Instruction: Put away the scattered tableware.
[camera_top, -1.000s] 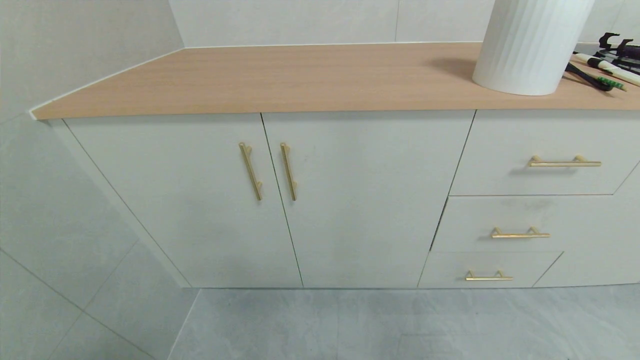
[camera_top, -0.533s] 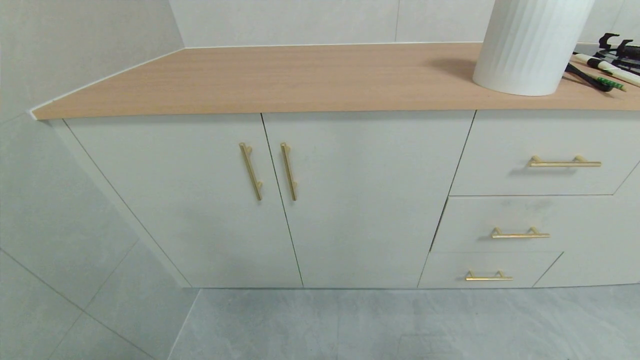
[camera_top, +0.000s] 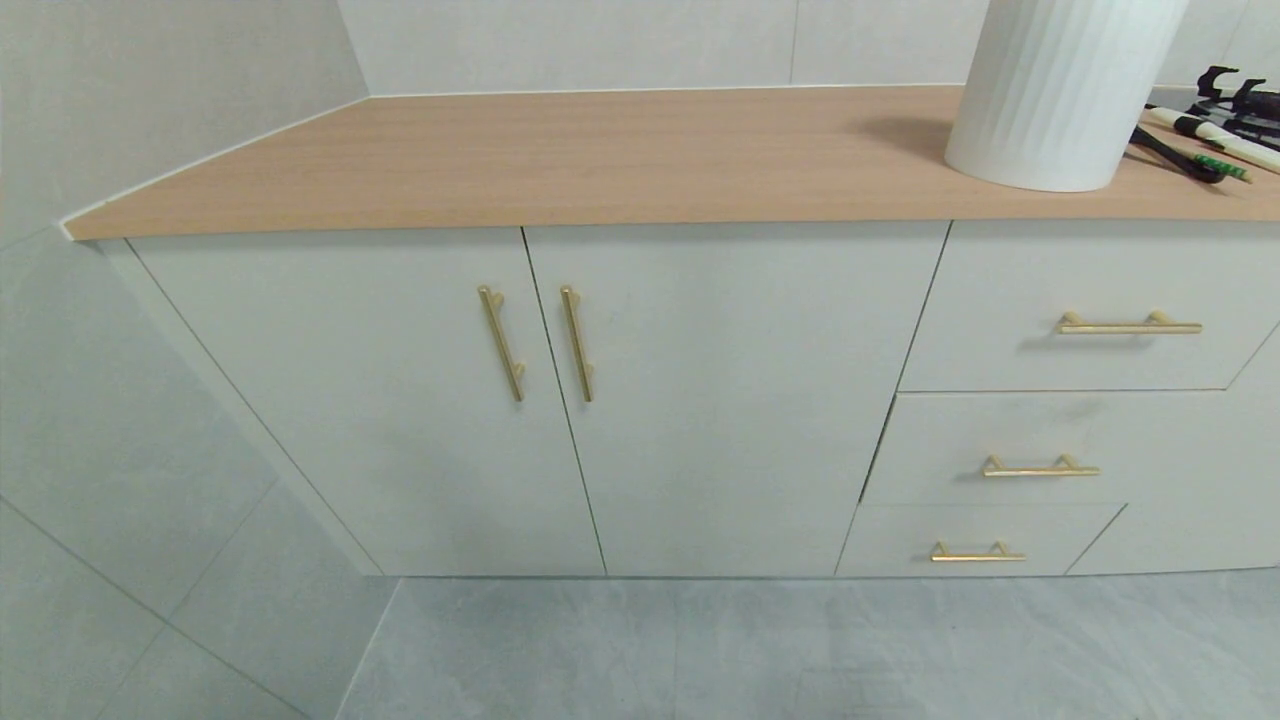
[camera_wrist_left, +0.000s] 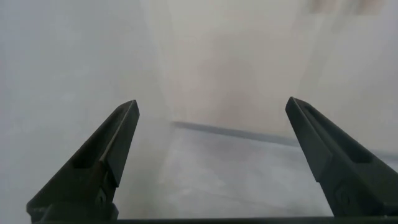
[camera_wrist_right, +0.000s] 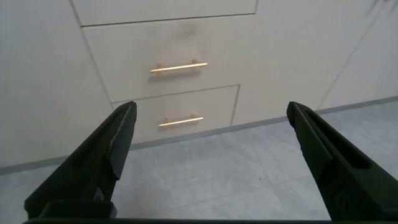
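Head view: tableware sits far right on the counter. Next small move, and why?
Probably shift right toward the utensils beside the white container: they sit at the picture's edge, while the open left gripper and right gripper face floor and lower drawers.

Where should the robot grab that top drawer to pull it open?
By its gold bar handle, midway between the two posts, coming straight from the front. The bar lies level and stands off the top drawer front, so a grip closing above and below should fit.

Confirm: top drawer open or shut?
Shut. The top drawer sits flush under the countertop, its front in line with the middle drawer.
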